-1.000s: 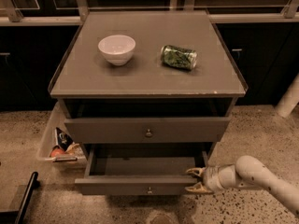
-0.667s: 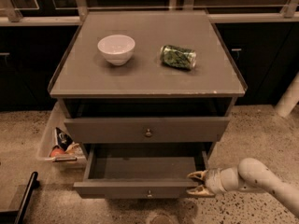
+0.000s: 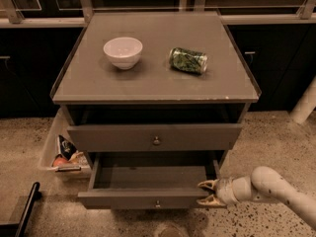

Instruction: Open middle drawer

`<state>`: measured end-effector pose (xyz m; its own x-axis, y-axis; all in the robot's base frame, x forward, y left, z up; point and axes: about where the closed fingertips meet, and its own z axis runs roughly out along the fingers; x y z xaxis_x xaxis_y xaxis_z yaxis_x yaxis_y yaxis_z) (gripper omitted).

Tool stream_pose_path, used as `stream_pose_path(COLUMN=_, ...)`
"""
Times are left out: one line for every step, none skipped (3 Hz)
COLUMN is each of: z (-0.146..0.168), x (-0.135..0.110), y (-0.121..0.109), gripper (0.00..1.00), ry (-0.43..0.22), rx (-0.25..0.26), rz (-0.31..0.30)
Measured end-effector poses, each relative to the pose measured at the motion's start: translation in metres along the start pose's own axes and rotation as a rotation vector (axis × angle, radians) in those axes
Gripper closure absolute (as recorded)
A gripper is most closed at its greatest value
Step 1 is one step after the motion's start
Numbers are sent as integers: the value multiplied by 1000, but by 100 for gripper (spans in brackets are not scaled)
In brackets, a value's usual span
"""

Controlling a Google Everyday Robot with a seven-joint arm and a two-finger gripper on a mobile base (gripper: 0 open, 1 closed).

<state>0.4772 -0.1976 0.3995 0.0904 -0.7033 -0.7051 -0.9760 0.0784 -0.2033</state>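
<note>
Moved since earlier: the middle drawer (image 3: pixel 143 199) sits a little farther out from under the table's (image 3: pixel 163 85) front edge, and the gripper (image 3: pixel 209 193) has come along with it, slightly lower in view.
Gripper: clasped on the right end of the drawer front, one finger behind the panel and one in front; the arm reaches in from the right.
Middle drawer, place: below the upper drawer (image 3: pixel 123 138), pulled well clear of it so its inside floor shows.
Risk, slip: the hold is at the end of the front, not on the knob (image 3: pixel 158 203). The gripper could slide off that corner if the pull drifts rightward.
Risk, racking: pulling from one end may skew the drawer and bind it on its runners.
Risk, overpull: the drawer looks close to full travel, and more pull could tip or drop it out.
Middle drawer, look: grey-brown wood with a flat, wide front and a small round metal knob at centre. It is empty as far as can be seen.
</note>
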Motion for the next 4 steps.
stream_pose_path(z=0, x=0, y=0, gripper=60, ry=0, rx=0, rz=0)
stream_pose_path(z=0, x=-2, y=-1, gripper=36, ry=-17, rx=-6, rz=8)
stream_pose_path(z=-8, x=-2, y=12, gripper=39, ry=-58, rx=-16, rz=12)
stream_pose_path(z=-19, x=0, y=42, gripper=62, ry=-106, rx=-37, rz=1)
